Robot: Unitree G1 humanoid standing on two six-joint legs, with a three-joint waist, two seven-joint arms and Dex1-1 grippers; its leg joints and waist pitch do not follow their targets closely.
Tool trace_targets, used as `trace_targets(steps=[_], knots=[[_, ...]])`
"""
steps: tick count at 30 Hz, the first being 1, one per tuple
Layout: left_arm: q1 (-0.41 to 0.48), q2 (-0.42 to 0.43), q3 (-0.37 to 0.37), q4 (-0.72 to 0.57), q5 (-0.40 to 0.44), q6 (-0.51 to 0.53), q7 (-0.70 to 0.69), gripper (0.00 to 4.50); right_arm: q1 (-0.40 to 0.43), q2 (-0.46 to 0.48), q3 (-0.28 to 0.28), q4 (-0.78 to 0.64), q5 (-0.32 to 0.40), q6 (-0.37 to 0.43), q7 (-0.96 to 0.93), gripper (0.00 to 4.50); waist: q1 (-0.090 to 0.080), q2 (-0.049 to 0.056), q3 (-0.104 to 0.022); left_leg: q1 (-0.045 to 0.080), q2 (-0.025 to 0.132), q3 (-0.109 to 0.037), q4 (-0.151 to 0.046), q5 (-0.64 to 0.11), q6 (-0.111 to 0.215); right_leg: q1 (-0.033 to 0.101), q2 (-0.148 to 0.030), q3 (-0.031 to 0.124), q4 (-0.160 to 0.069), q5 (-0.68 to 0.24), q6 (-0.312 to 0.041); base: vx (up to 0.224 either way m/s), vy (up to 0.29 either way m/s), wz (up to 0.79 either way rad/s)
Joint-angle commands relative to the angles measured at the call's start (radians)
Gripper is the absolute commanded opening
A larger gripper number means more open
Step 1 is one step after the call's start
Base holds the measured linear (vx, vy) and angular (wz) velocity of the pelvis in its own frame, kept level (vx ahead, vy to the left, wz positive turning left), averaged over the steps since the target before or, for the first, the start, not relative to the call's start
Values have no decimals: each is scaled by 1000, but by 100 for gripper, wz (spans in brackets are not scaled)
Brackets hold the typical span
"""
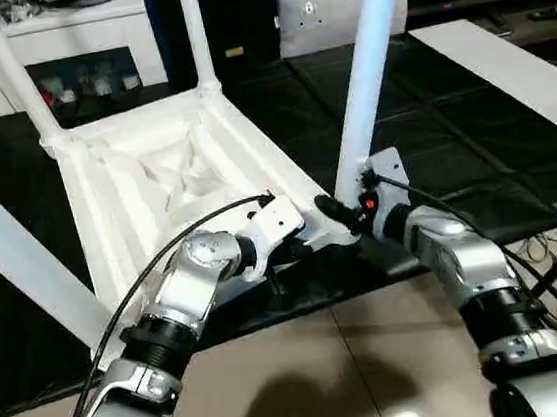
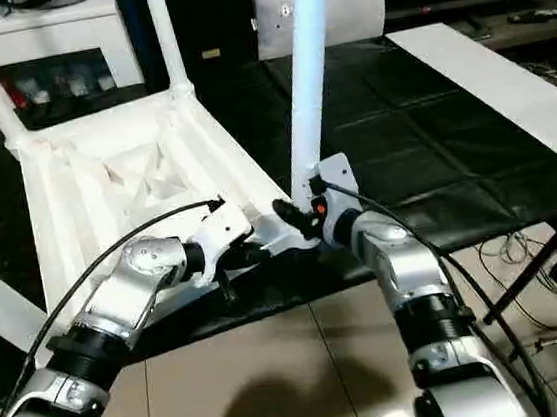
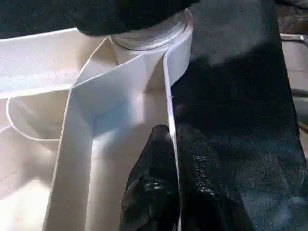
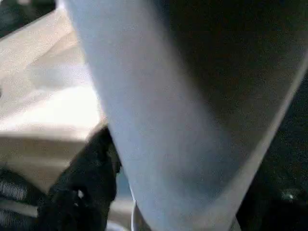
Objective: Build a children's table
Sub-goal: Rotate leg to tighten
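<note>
Right now I'm seating a leg (image 1: 368,67) into the near right corner socket of the top (image 1: 155,182), which is lying upside down on the black mat (image 1: 452,138) with its ribbed underside facing up. Three other legs are already standing in their sockets — two at the far corners, one at the near left.

To do this well, I'm thinking the leg needs to stay in line with the socket's axis while I'm pressing it home; any tilt and the tapered end will probably bind at the rim. I'd be bracing the top so it isn't sliding on the mat.

My left gripper (image 3: 168,192) is pinching the top's thin side wall just beside that socket — one finger inside the wall, one outside, jaws narrowed onto the plastic. My right gripper (image 2: 300,216) is sitting at the foot of the leg, where it's meeting the socket. Its wrist view is showing a black finger (image 4: 86,183) against the leg, but I cannot tell whether the jaws are actually closing around it or just resting beside it.
</note>
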Motion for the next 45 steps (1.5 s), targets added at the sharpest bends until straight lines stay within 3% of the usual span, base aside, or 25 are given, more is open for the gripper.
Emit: trace_targets(steps=[1, 3, 4, 10, 14, 17, 19, 21, 22, 23, 30, 37, 45], knots=[[-3, 19, -36, 12, 3, -64, -54, 0, 28, -24, 42, -42, 21, -8, 98, 355, 11, -13, -67, 7, -11, 24, -62, -286, 74, 53, 21, -10, -61, -226, -196, 0, 0, 0], [-3, 38, -44, 23, 1, -105, -87, 0, 43, -56, 37, -63, 35, -11, 145, 365, 13, -13, -67, 7, -11, 26, -61, -282, 82, 52, 22, -8, -61, -220, -199, 0, 0, 0], [-5, 54, -51, 35, -1, -124, -110, 0, 53, -83, 35, -81, 45, -17, 190, 378, 19, -8, -68, 8, -9, 24, -62, -272, 80, 53, 21, -8, -58, -207, -206, 0, 0, 0], [-22, 99, -69, 87, -6, -228, -194, 0, 95, -190, 57, -155, 72, -21, 361, 432, 35, -10, -66, 8, -8, 24, -64, -277, 78, 55, 21, -9, -57, -205, -206, 0, 0, 0], [-35, 141, -97, 116, -20, -325, -323, 0, 107, -271, 84, -183, 74, -37, 477, 445, 41, -10, -66, 11, -6, 24, -64, -302, 70, 55, 18, -9, -59, -247, -198, 0, 0, 0], [-36, 161, -119, 123, -29, -372, -394, 0, 102, -296, 88, -183, 81, -42, 530, 445, 45, -8, -66, 11, -4, 25, -65, -299, 68, 53, 19, -8, -55, -231, -212, 0, 0, 0], [-32, 169, -128, 117, -33, -385, -422, 0, 99, -300, 90, -182, 90, -36, 556, 407, 50, -7, -66, 13, -2, 26, -64, -292, 69, 52, 19, -8, -52, -210, -223, 0, 0, 0], [-28, 178, -138, 111, -37, -399, -453, 0, 97, -306, 96, -186, 105, -24, 586, 407, 56, -6, -68, 16, -1, 27, -63, -286, 73, 53, 19, -9, -49, -191, -234, 0, 0, 0], [-24, 189, -149, 102, -40, -413, -482, 0, 96, -312, 107, -192, 121, -7, 619, 379, 61, -11, -68, 15, 0, 28, -62, -276, 76, 54, 19, -9, -47, -172, -242, 0, 0, 0], [-23, 193, -153, 98, -42, -420, -498, 0, 96, -315, 113, -194, 128, 1, 635, 379, 63, -10, -68, 15, 0, 27, -63, -272, 78, 55, 19, -9, -45, -169, -244, 0, 0, 0], [-20, 203, -156, 82, -50, -440, -536, 0, 97, -319, 145, -193, 137, 26, 689, 323, 72, -16, -66, 14, 0, 28, -64, -277, 67, 55, 15, -7, -48, -227, -223, 0, 0, 0], [-17, 207, -159, 78, -54, -452, -547, 0, 97, -321, 153, -198, 150, 49, 720, 268, 77, -13, -69, 15, 0, 29, -61, -240, 72, 55, 16, -7, -42, -170, -235, 0, 0, 0], [-17, 204, -155, 76, -57, -444, -548, 0, 106, -325, 155, -216, 168, 72, 739, 219, 78, -12, -68, 15, 0, 29, -61, -246, 65, 56, 16, -7, -43, -190, -230, 0, 0, 0]])
